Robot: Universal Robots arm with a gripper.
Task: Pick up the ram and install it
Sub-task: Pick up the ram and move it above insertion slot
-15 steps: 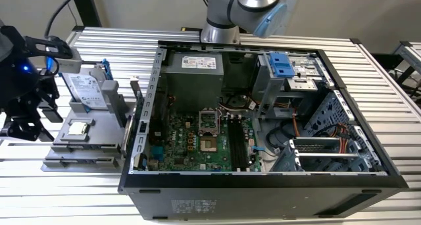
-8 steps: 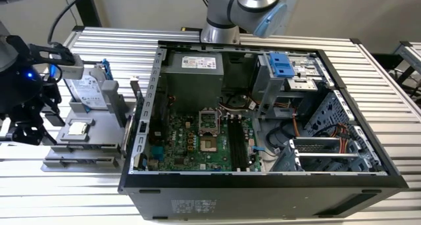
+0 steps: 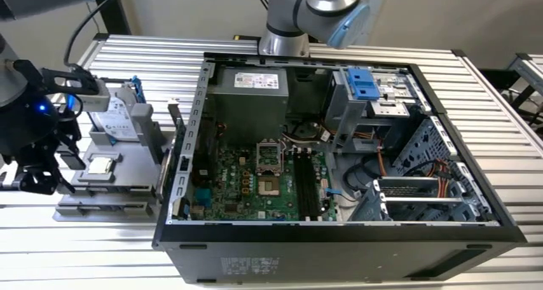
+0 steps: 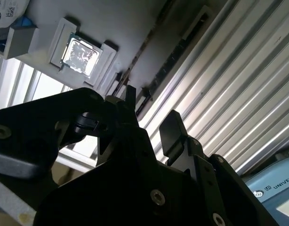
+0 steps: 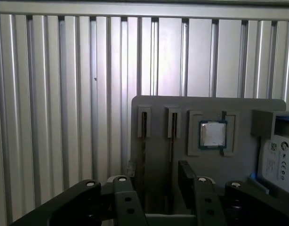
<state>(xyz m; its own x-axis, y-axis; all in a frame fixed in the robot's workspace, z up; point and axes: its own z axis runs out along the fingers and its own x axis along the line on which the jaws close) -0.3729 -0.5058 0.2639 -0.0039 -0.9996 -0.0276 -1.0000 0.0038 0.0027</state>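
Hand (image 5: 154, 186) apart, holding nothing, poised over ram (image 5: 144, 141) standing on edge in grey holder (image 5: 154, 106), at nine o'clock of open case (image 3: 339, 239) in exterior view. Judged light, stiff, fragile: best gripped on flat faces mid-length, avoiding contacts.

A ribbed aluminium surface (image 3: 484, 99) of parallel slats caught pale, even light beneath a plain beige wall (image 3: 187, 10); a second slatted surface (image 3: 531, 67) stood near it at the exterior view's right edge.
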